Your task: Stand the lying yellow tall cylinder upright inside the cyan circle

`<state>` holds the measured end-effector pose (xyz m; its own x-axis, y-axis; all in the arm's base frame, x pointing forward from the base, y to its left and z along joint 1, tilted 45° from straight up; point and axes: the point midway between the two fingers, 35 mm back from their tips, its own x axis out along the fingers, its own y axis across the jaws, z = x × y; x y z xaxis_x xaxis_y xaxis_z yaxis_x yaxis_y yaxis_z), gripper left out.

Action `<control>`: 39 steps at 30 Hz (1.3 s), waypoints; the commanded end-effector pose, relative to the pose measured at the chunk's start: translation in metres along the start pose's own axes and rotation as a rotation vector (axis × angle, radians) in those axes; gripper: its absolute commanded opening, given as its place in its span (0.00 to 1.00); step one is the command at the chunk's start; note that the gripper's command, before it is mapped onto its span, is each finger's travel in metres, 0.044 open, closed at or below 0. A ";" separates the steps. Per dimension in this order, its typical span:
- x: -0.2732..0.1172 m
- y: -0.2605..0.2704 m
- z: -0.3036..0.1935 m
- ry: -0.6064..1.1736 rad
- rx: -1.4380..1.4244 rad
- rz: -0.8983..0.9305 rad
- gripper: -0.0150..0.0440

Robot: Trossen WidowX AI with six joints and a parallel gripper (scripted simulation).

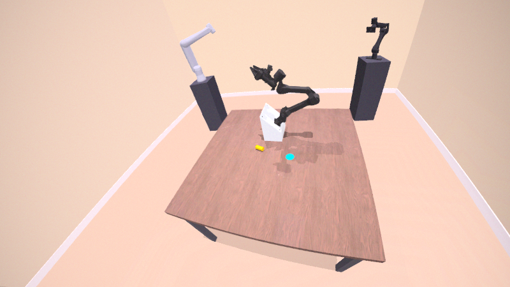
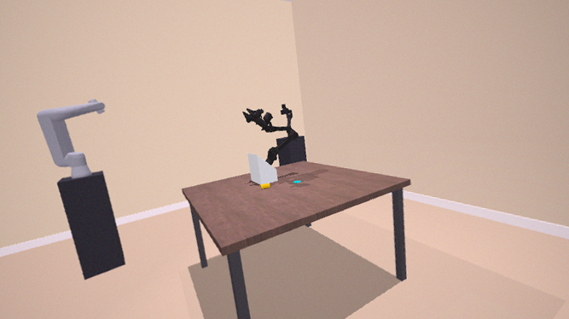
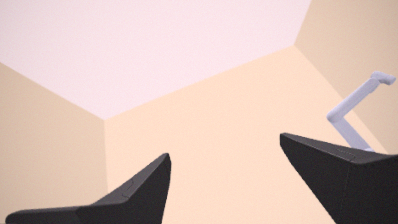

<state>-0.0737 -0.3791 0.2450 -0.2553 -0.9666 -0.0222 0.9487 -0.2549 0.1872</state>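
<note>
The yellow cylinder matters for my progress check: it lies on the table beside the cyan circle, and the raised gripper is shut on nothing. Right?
Not quite: the gripper is open, as the wrist view shows. The yellow cylinder does lie on the table beside the cyan circle.

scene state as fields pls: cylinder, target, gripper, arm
cylinder: yellow cylinder lying on its side on the table, beside the white base block
target: cyan circle, nothing on it, apart from the cylinder
gripper: gripper open, holding nothing
arm: raised high above the table, wrist view faces wall and ceiling
task: not yet started
</note>
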 end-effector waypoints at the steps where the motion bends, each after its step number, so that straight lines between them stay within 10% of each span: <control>1: 0.000 0.001 -0.001 0.004 -0.004 0.001 0.89; 18: -0.004 0.061 -0.116 0.416 -0.516 0.284 0.78; 39: -0.092 0.123 -0.265 0.813 -1.231 1.100 0.78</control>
<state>0.1000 -0.3463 0.0283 0.2586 -0.4873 -0.8341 0.4509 0.8245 -0.3419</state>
